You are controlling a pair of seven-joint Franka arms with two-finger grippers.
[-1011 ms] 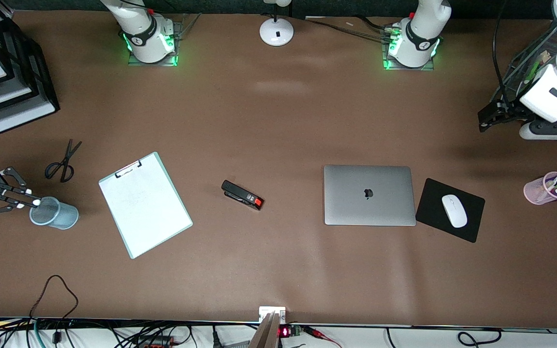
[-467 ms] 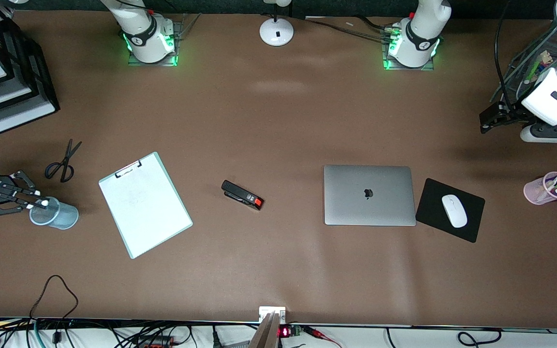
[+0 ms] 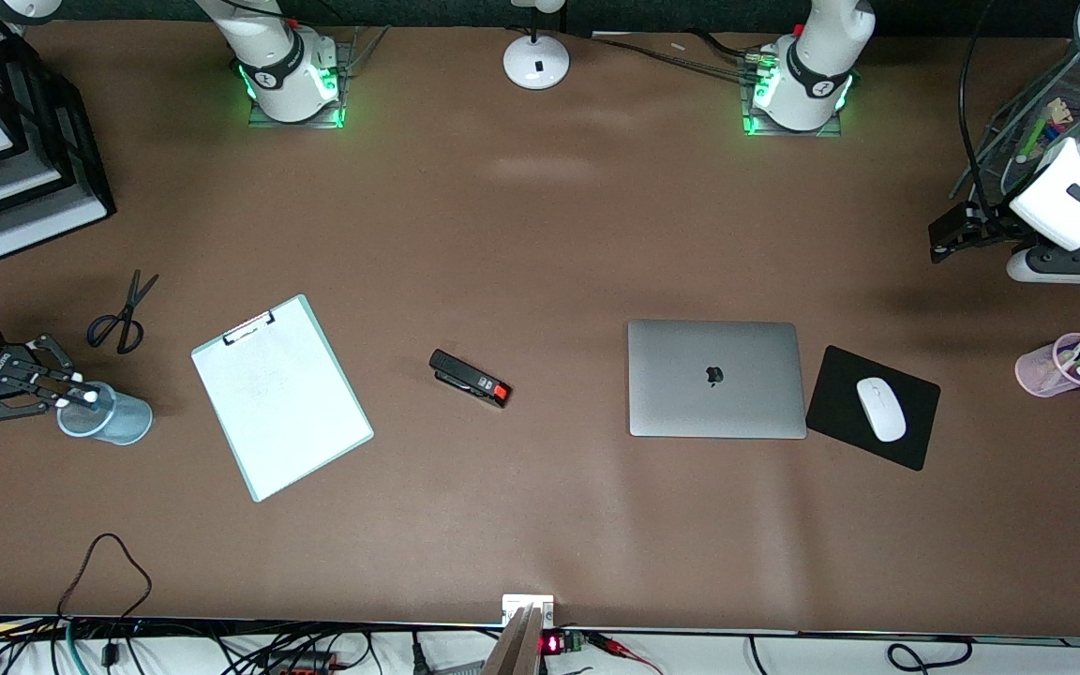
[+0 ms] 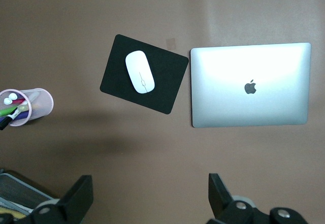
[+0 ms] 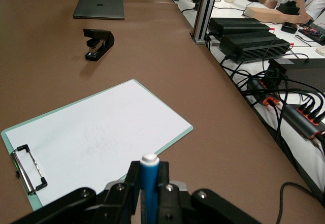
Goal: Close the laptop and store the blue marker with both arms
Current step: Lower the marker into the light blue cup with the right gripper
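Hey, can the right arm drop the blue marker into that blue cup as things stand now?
Probably yes. The right tool, shut on the marker, is over the cup's open rim, with nothing between them.

A brown table (image 3: 540,234) under even light, cables (image 3: 109,647) along its near edge.

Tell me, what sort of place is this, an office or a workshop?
Most likely a robotics lab staged as an office desk. A closed laptop, a clipboard and a stapler lie on a brown table, but two robot arms are bolted to it and cables trail along its edge.
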